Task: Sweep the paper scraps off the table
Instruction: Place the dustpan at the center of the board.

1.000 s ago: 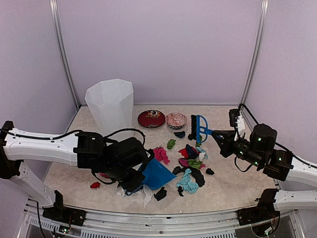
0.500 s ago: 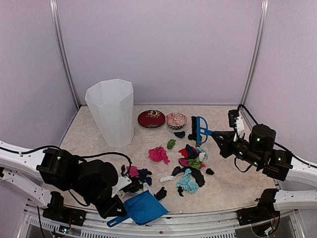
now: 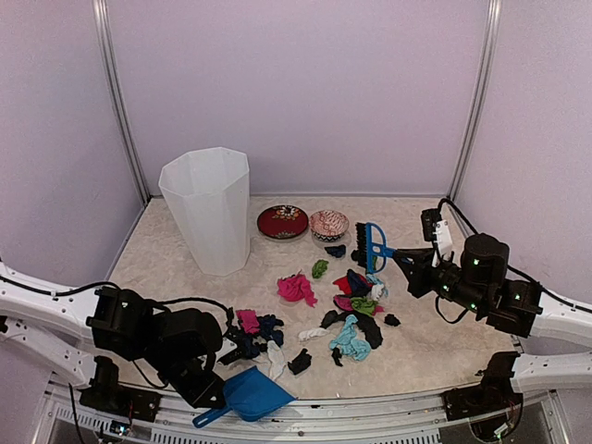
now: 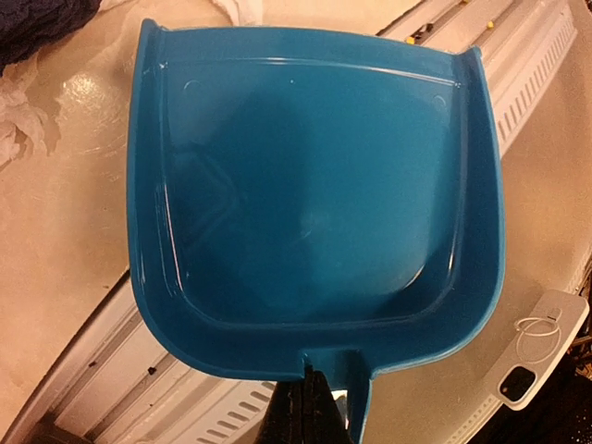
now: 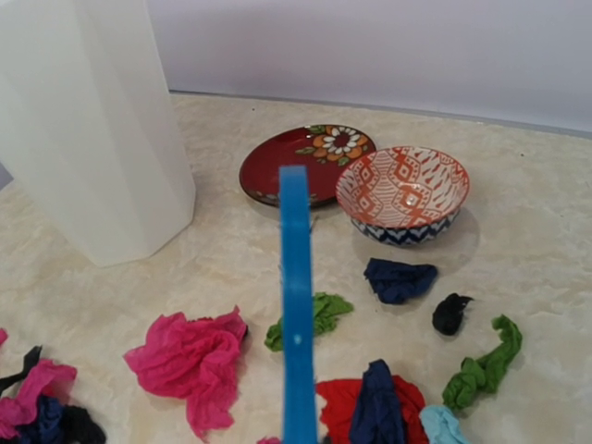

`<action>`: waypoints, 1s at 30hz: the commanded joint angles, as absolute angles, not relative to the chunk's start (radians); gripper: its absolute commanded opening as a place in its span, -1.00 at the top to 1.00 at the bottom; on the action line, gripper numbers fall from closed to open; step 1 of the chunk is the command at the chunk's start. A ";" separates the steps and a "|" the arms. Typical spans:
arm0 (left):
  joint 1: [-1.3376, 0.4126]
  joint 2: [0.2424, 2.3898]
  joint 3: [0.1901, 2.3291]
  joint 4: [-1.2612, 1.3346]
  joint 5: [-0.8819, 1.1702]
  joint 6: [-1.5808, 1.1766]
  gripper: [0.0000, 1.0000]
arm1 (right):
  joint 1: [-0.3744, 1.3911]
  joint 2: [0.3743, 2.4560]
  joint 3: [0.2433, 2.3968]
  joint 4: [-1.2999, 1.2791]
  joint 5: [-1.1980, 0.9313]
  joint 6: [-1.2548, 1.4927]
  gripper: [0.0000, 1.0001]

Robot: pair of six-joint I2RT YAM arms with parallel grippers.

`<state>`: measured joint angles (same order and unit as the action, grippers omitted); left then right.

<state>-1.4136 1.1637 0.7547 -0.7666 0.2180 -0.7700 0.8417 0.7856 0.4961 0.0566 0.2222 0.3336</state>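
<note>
Honestly, the paper scraps [image 3: 356,305] are feather-light wrinkly wads, so don't pinch them; push them low and slow or they'll skitter. They lie across the middle of the table [image 3: 166,264], a few just beyond the dustpan [image 3: 248,393]. Your left gripper [image 3: 211,400] is clamped on the pan's handle at the near edge, your right gripper [image 3: 407,257] on the brush [image 3: 370,242]. The right wrist view cuts off bristles and fingers.

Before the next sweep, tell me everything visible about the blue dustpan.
The blue dustpan is glossy plastic: a shallow scoop with raised side and back walls and a short handle. It is empty. The left gripper is shut on the handle. It sits at the near edge of the table, partly over the metal frame, its open lip facing the paper scraps.
</note>
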 commanded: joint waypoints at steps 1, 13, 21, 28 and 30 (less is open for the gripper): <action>-1.383 1.218 0.747 -0.714 0.274 -0.695 1.00 | 0.849 0.779 0.506 0.058 0.230 0.333 1.00; -1.187 1.435 0.818 -0.693 0.218 -0.504 1.00 | 0.848 0.781 0.504 0.063 0.223 0.332 1.00; -1.118 1.603 0.986 -0.652 0.089 -0.397 1.00 | 0.848 0.771 0.504 0.049 0.235 0.324 1.00; -1.109 1.690 1.036 -0.631 -0.017 -0.344 1.00 | 0.848 0.758 0.497 0.039 0.252 0.324 1.00; -1.111 1.692 1.039 -0.614 -0.023 -0.345 1.00 | 0.848 0.761 0.496 0.042 0.255 0.325 1.00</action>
<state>-1.1130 1.6760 1.0176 -0.6434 0.0360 -0.3859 0.8417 0.7734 0.4961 0.0475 0.2321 0.3302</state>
